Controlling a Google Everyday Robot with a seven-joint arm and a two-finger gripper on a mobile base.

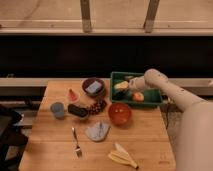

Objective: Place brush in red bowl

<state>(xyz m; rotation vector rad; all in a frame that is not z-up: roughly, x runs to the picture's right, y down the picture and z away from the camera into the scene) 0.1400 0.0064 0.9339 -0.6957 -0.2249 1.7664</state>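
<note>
Gripper (128,88): jaws spread, inside green bin (150,102), just behind red bowl (119,114).
Brush (123,93): dark slim obj. in bin, by gripper, behind red bowl, not touching it.

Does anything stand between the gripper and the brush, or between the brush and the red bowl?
Nothing visible separates the open gripper from the brush; both are down in the green bin. Toward the red bowl, only the bin's front wall stands between.
</note>
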